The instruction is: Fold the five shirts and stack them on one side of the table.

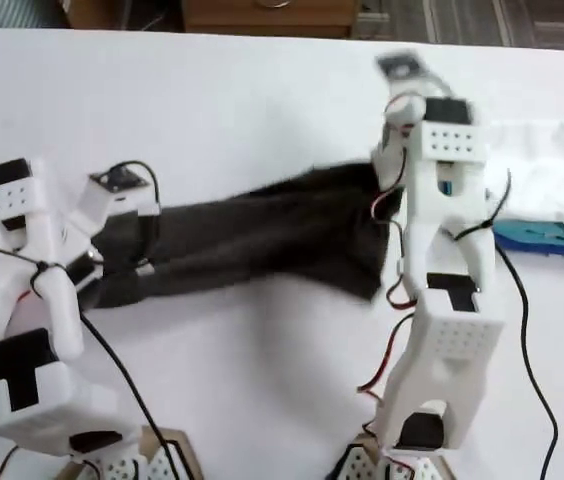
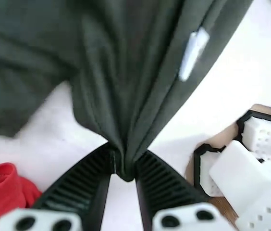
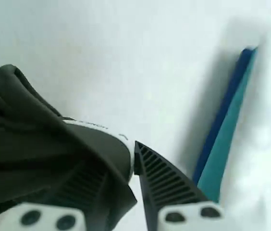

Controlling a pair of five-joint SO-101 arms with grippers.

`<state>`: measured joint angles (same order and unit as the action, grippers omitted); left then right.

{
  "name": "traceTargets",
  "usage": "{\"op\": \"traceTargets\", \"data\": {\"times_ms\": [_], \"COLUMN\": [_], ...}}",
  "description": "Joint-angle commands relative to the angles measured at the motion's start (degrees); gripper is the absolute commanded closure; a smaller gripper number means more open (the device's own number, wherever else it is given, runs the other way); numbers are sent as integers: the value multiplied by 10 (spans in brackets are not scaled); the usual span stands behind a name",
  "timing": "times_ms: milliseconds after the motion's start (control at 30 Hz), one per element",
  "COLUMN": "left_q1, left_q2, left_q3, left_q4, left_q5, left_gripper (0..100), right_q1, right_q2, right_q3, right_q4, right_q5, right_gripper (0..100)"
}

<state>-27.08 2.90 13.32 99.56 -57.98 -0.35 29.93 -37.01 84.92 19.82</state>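
We see the dark shirt point(image 1: 262, 235) stretched out beside the folded stack point(image 1: 550, 195), our right gripper point(image 3: 133, 161) pinching its end nearest the stack, our left gripper point(image 2: 124, 168) clamped on bunched cloth at the end farthest from the stack, and a red shirt point(image 2: 1, 192) beyond that end.
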Motion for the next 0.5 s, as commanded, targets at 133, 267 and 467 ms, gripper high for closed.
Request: {"op": "traceTargets", "data": {"times_ms": [133,267,467], "left_q1": [-4,-4,-4], "left_q2": [-3,-2,-2], "left_q3": [-73,-82,-81], "left_q4": [-9,-7,-5], "left_q5": [52,52,52], "left_gripper": [976,976,976], "right_q1": [-5,-4,14], "right_q2": [40,81,16], "right_q3": [-90,-97,-97], "right_q4": [-30,-9,39], "right_q5": [-4,-7,-47], "right_gripper": [978,926,804]}}
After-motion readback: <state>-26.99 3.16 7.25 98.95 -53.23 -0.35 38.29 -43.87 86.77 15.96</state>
